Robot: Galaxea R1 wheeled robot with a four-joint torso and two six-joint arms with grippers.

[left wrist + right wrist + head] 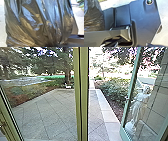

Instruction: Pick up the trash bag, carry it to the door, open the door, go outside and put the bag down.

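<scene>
Through my head camera, the left is taken up by a glass panel [47, 117] with a yellow-green frame [7, 113]. Beyond it lies the near paving, laid in diagonal slabs, with a planted bed [21, 94] along its left edge. At the far end a tree trunk [67, 67] rises, with a small white object [68, 86] near its foot. A thick upright post [84, 97] comes next, around the middle.

Right of that I have the doorway gap, then a strip of pale edging [111, 119] running away beside bushes [115, 88]. Farther right, the door [134, 74] stands open, its frame teal; a white statue [137, 107] shows through its glass, next to a wall [162, 84] of large blocks.

The trash bag [37, 22], dark and glossy, is right in front of my left wrist camera, its folds drawn together at one spot. My right wrist camera also catches it, just beside my own dark plate [144, 25]. I can't tell how either end effector stands, or which has the bag.
</scene>
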